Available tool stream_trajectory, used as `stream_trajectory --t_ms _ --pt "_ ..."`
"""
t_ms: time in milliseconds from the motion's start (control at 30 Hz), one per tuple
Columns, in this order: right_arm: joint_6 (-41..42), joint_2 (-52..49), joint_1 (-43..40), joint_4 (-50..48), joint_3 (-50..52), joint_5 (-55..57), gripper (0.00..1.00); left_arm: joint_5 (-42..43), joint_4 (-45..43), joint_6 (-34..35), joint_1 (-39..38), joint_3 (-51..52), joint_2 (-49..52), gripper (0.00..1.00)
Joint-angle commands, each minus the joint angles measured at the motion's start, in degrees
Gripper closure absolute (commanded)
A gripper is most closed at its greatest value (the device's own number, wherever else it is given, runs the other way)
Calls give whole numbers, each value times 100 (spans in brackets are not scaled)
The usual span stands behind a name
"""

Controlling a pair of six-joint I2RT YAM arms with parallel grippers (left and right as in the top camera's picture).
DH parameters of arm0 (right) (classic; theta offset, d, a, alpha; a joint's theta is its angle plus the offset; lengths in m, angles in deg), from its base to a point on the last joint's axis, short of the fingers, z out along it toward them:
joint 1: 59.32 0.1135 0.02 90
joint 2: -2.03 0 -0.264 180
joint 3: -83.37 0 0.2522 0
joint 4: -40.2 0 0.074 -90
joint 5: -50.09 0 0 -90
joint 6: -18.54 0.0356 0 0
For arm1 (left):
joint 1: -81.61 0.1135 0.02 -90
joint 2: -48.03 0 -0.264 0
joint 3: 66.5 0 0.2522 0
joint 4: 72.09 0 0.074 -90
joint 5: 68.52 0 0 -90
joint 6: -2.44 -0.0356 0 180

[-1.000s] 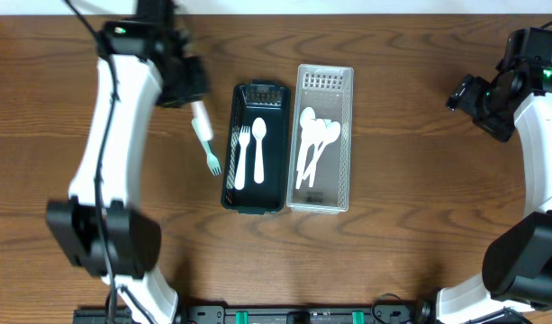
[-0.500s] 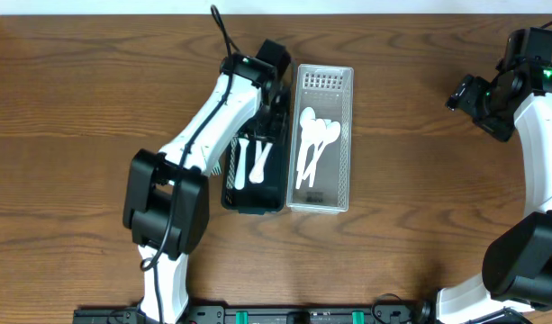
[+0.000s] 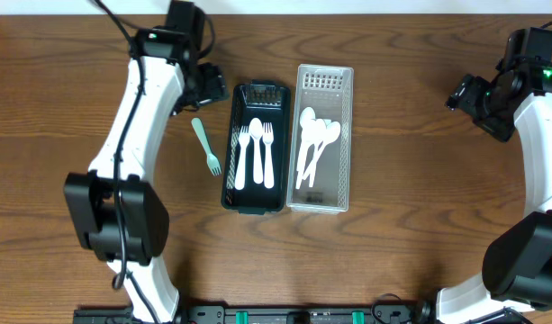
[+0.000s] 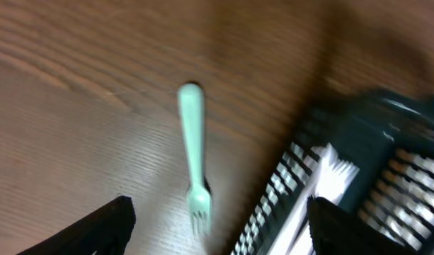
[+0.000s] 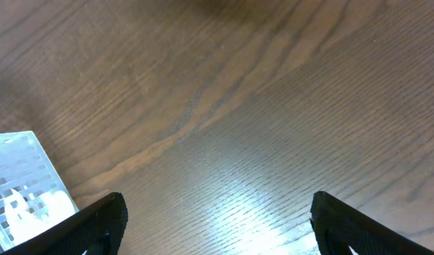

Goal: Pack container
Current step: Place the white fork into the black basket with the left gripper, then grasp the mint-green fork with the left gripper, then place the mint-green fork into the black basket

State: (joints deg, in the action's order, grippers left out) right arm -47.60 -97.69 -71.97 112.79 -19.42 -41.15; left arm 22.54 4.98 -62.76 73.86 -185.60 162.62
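Note:
A black container (image 3: pixel 260 94) in mid-table holds two white forks (image 3: pixel 267 151) and a white spoon (image 3: pixel 256 148). Beside it on the right, a light grey container (image 3: pixel 324 79) holds several white spoons (image 3: pixel 313 139). A mint green fork (image 3: pixel 206 147) lies on the wood left of the black container. My left gripper (image 3: pixel 208 93) hovers open above the green fork's handle end, with nothing between its fingers. The left wrist view shows the green fork (image 4: pixel 194 156) between the open fingers (image 4: pixel 103 227) and the black container (image 4: pixel 386 163) at right. My right gripper (image 3: pixel 474 97) stands open at the far right.
Bare wood lies under the right gripper (image 5: pixel 217 227), with a corner of the light grey container (image 5: pixel 18 177) at its left edge. The left arm reaches up the table's left side.
The left gripper carried a white fork over the black container, let it go there, opened, and swung back left above the green fork. The right arm has not moved.

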Motion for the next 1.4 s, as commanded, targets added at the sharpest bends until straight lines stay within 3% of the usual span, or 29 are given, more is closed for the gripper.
stream_trajectory --t_ms 0,167,433,600,867,967,1267,1367 --pt "-37 -20 -4 -26 35 79 14 -68 -48 562 48 116 520 21" --pt "-37 -20 -4 -57 37 81 13 -68 -136 737 90 116 977 29" --pt "-39 -20 -4 -55 35 83 12 -68 -258 763 295 116 1384 31" --pt "-37 -20 -4 -76 35 83 12 -42 -278 520 334 116 1543 37" --pt "-37 -20 -4 -96 35 83 11 -24 -323 179 334 120 1626 41" --pt "-37 -20 -4 -94 35 83 12 -24 -321 179 334 133 1626 51" --pt "-39 -20 -4 -72 35 83 12 72 -363 184 330 404 1626 54" --pt "-39 -20 -4 -72 35 81 12 144 -367 186 328 404 1626 60"
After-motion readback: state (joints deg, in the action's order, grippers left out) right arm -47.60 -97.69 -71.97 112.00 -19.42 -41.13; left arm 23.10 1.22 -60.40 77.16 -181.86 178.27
